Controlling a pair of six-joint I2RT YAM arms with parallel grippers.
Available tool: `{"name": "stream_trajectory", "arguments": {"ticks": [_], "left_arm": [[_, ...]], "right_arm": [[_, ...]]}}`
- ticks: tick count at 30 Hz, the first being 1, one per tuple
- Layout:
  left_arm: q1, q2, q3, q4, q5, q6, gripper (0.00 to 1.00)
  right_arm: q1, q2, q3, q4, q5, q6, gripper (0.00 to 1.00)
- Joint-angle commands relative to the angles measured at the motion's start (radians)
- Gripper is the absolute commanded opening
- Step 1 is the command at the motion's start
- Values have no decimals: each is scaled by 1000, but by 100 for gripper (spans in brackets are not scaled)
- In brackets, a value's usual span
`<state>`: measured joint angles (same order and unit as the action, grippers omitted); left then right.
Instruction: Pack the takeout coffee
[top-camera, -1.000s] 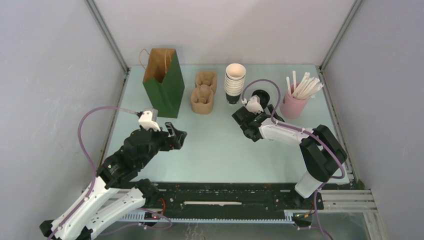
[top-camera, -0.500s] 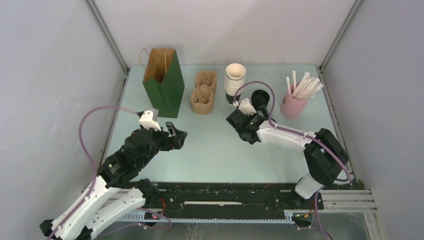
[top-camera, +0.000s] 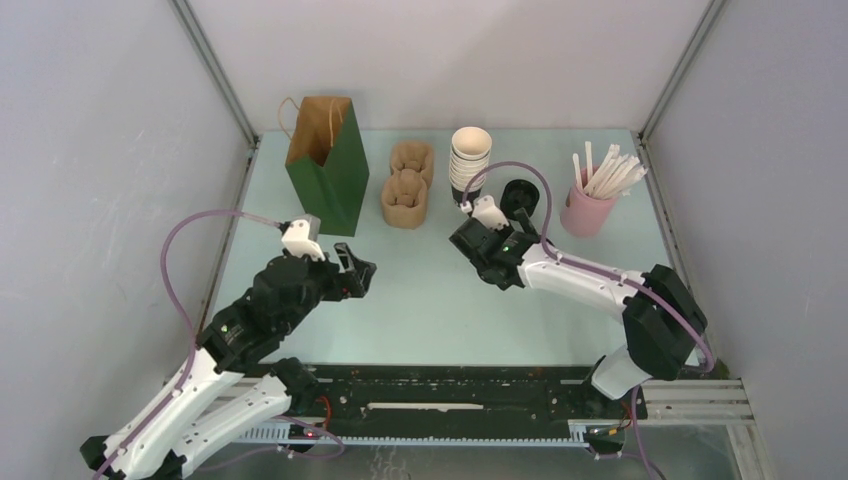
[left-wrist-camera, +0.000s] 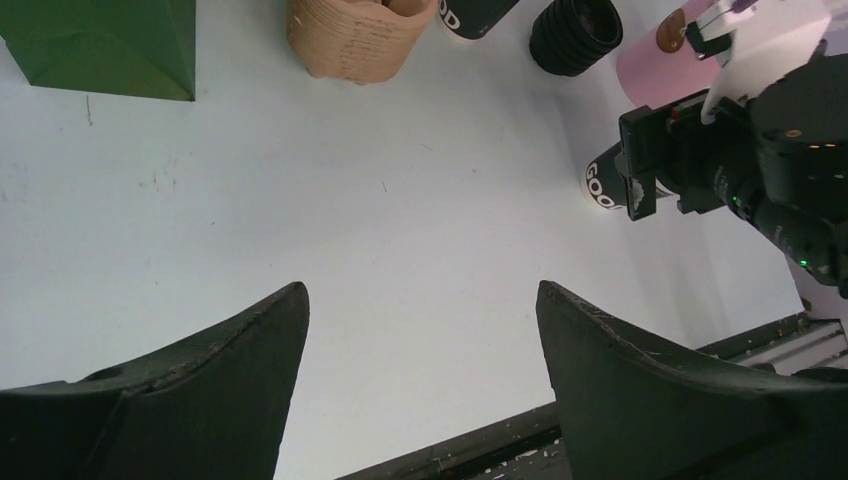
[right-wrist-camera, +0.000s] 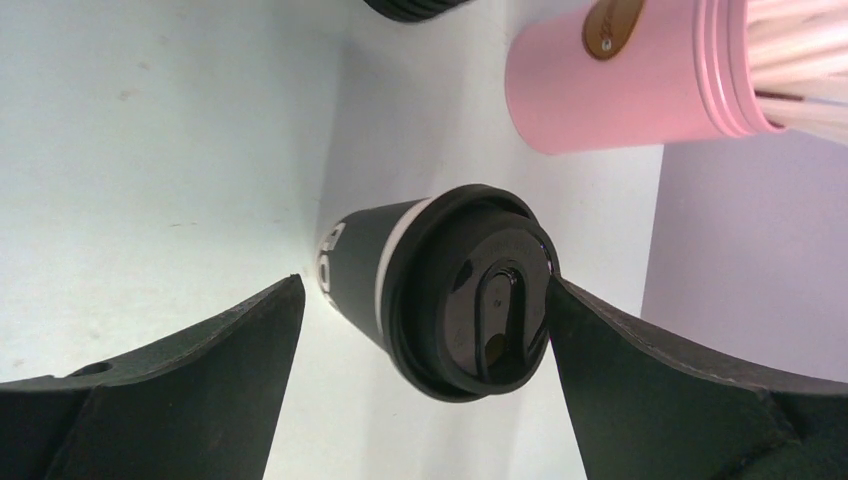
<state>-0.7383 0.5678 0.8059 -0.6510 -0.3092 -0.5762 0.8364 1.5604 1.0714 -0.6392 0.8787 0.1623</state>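
The takeout coffee (right-wrist-camera: 440, 290), a small dark cup with a black lid, stands between my right gripper's (right-wrist-camera: 425, 285) open jaws. The right finger touches the lid's rim; a gap shows at the left finger. In the top view my right gripper (top-camera: 482, 252) hides the cup, left of the lid stack. In the left wrist view the cup (left-wrist-camera: 603, 187) shows beside my right gripper (left-wrist-camera: 655, 160). The green bag (top-camera: 325, 165) stands open at the back left, also in the left wrist view (left-wrist-camera: 100, 45). My left gripper (top-camera: 352, 268) is open and empty (left-wrist-camera: 420, 290) in front of the bag.
Brown pulp cup carriers (top-camera: 407, 185) stand right of the bag. A tall stack of white-rimmed cups (top-camera: 470, 160), a squat stack of black lids (top-camera: 518, 195) and a pink holder of straws (top-camera: 588, 205) line the back right. Metal frame posts stand at the corners.
My right gripper has moved left, away from the lid stack and the pink holder. My left arm has hardly moved.
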Motion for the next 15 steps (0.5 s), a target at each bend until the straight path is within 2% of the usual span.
{"name": "stream_trajectory", "arguments": {"ticks": [1,5,15], "left_arm": [[3,21,-19,45,15,-5,89],[3,25,-20,48,15,-7,91],[3,48,-14,44,14,-5,97]], "right_arm": [[46,-66,78,-18,-16,7,100],[70,-93,102,-19,-59,7,100],[107,-151,101,95,-291,35,100]]}}
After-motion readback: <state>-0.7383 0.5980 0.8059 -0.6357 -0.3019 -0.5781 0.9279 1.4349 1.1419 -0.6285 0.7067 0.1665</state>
